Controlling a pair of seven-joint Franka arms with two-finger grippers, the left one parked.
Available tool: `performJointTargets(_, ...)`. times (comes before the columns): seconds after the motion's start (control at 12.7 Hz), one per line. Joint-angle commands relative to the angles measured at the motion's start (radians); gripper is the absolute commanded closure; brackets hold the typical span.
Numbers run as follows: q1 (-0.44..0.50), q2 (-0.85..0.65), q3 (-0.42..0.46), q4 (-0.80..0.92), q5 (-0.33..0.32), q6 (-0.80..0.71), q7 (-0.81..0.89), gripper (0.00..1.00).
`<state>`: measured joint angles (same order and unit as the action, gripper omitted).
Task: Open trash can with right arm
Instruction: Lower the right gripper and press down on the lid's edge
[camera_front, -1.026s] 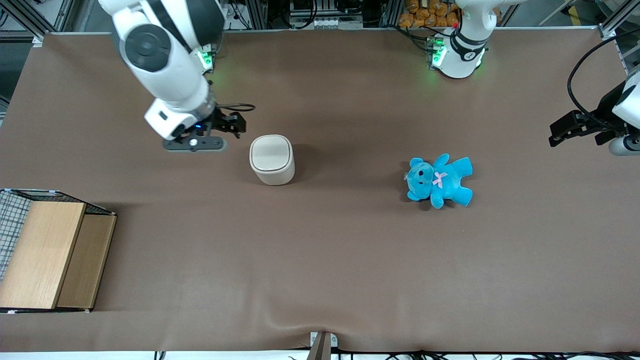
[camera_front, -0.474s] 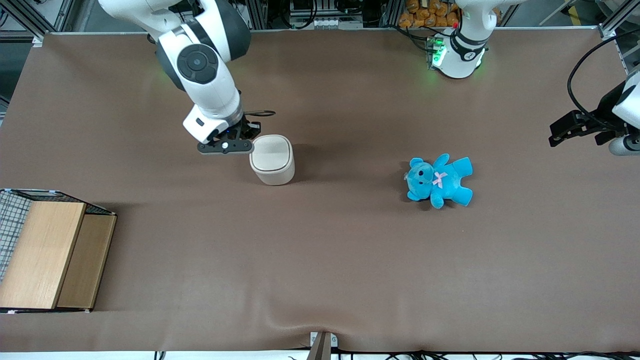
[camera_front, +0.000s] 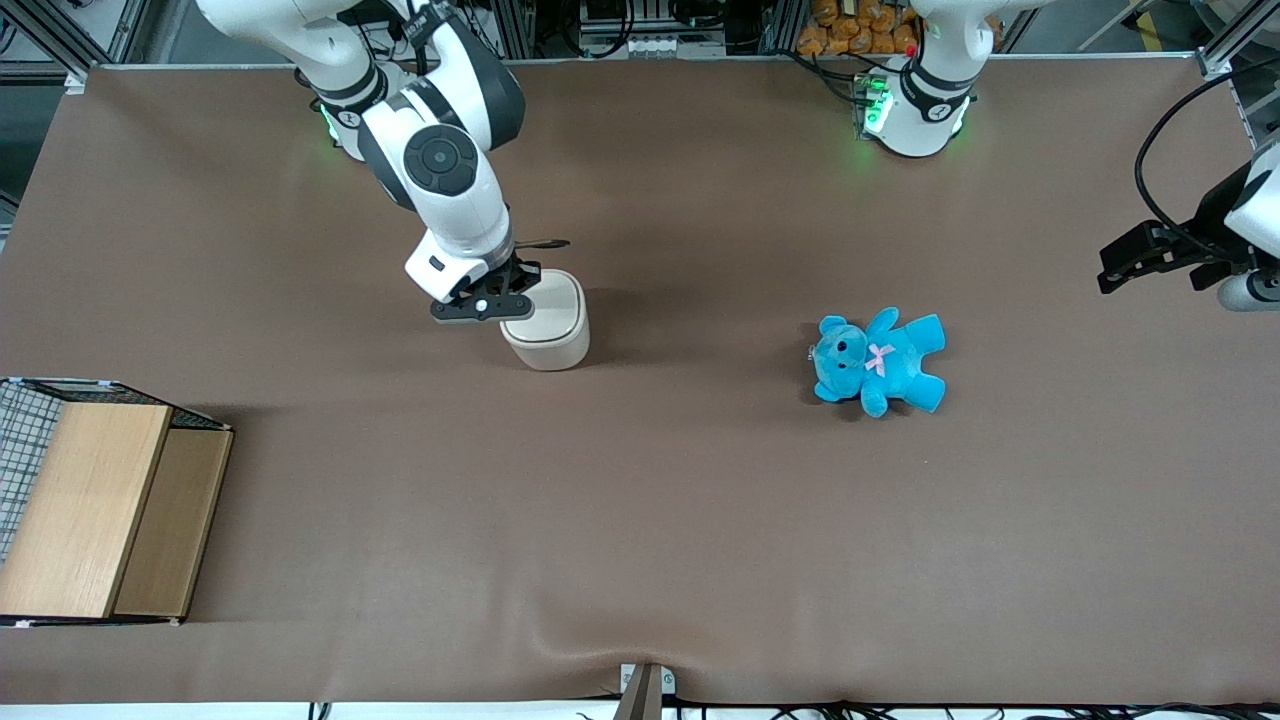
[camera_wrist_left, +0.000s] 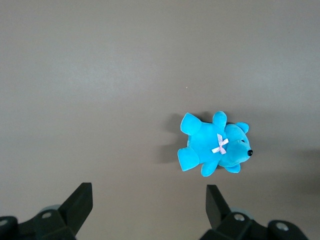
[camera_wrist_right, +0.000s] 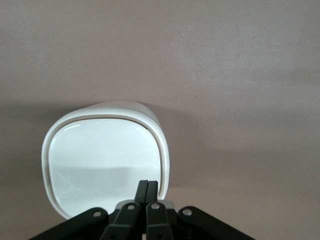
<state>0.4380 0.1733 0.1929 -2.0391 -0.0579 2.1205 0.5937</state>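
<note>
The trash can (camera_front: 548, 325) is a small cream-white bin with its flat lid closed, standing upright on the brown table. It also shows in the right wrist view (camera_wrist_right: 105, 155). The right arm (camera_front: 440, 170) reaches down to it. My gripper (camera_front: 510, 297) is shut and empty, its two black fingers pressed together. It hovers over the lid's edge on the working arm's side; in the right wrist view the gripper (camera_wrist_right: 148, 186) sits just above the lid near its rim.
A blue teddy (camera_front: 878, 360) lies on the table toward the parked arm's end; it also shows in the left wrist view (camera_wrist_left: 215, 146). A wooden box with wire mesh (camera_front: 90, 500) stands toward the working arm's end, nearer the front camera.
The right arm has swung from beside the trash can toward it, and my gripper now hangs over the lid's edge. The trash can and teddy have not moved.
</note>
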Motion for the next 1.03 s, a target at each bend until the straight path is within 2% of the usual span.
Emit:
performJointTargets(0.0,0.021,0.015,0.002,-0.016,-0.063,0.033,0.078,1.00)
performJointTargets(0.95,0.022,0.066,0.000,-0.058,-0.079,0.118,0.106,1.00)
